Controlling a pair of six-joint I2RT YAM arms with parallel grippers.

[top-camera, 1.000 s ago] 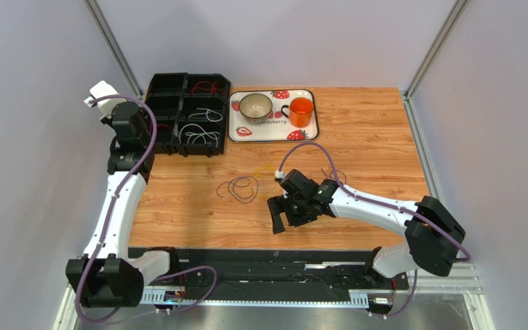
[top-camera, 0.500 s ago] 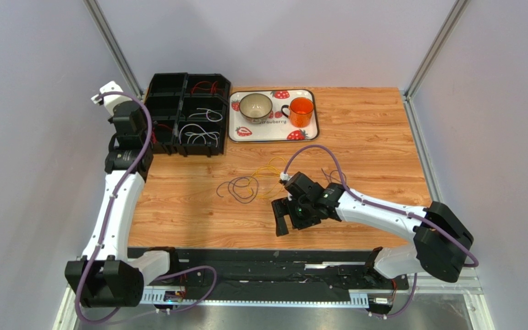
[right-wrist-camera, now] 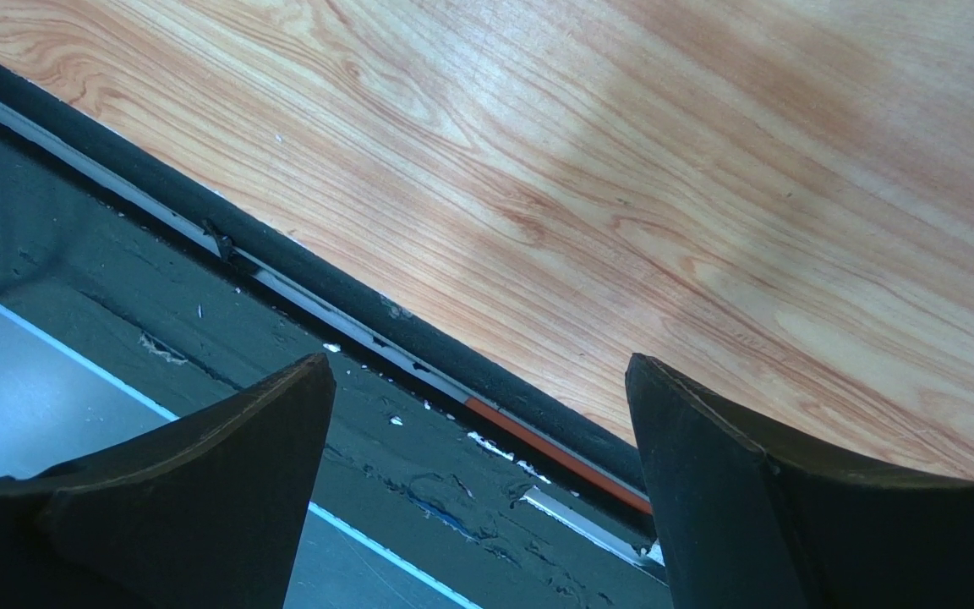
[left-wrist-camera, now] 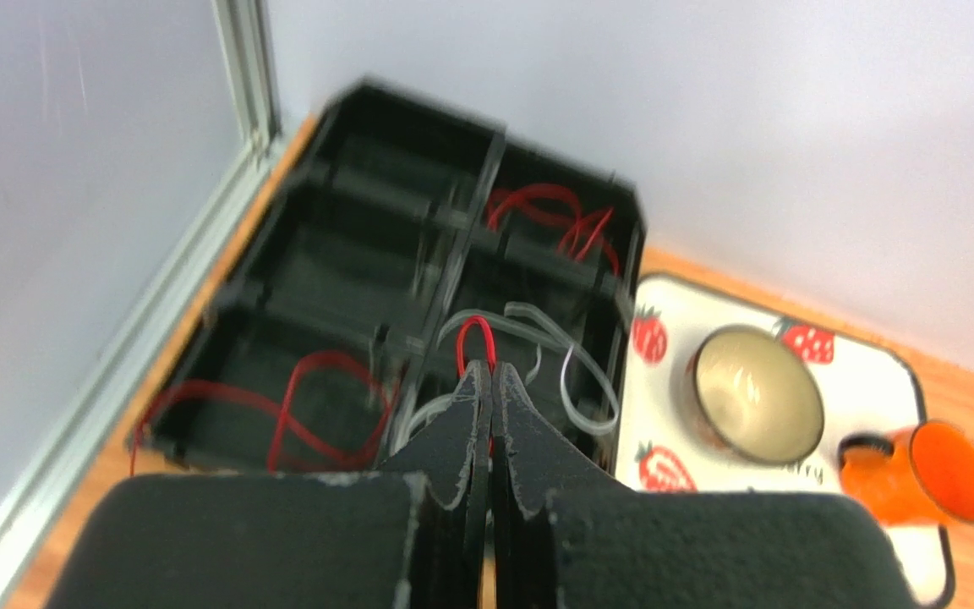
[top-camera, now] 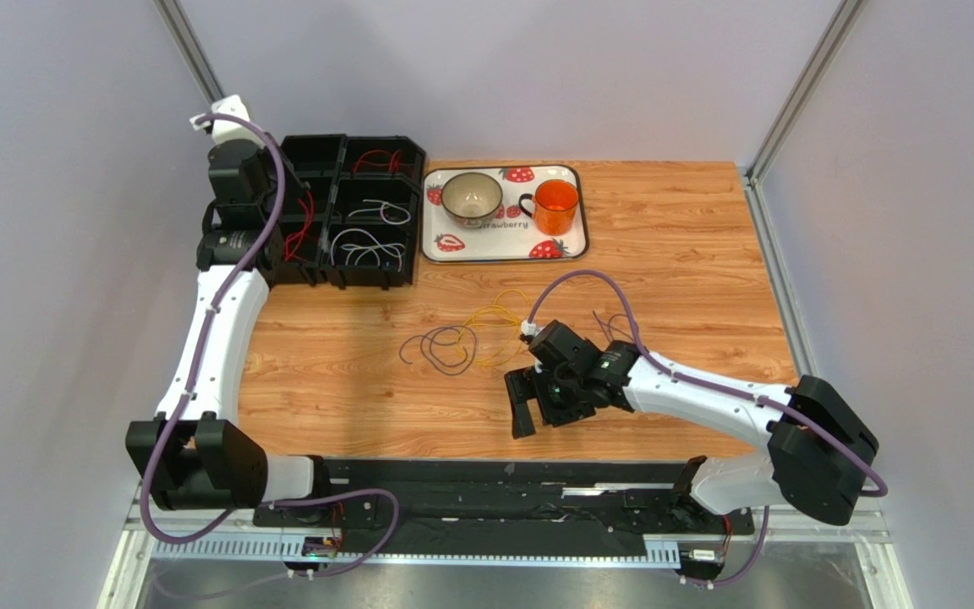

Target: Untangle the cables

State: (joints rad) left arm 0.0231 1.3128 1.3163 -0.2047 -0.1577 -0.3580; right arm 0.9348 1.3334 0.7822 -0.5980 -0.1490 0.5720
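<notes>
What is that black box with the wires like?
The black box looks like plastic, shallow, split by dividers into several compartments. It sits flat on the table, at its far left corner, beside the strawberry tray. Inside lie red cables and white cables. The left gripper, shut on a red cable, hangs above it.

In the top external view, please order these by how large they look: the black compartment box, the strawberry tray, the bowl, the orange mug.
1. black compartment box
2. strawberry tray, about as wide but less deep
3. bowl
4. orange mug, only a little smaller than the bowl
</notes>
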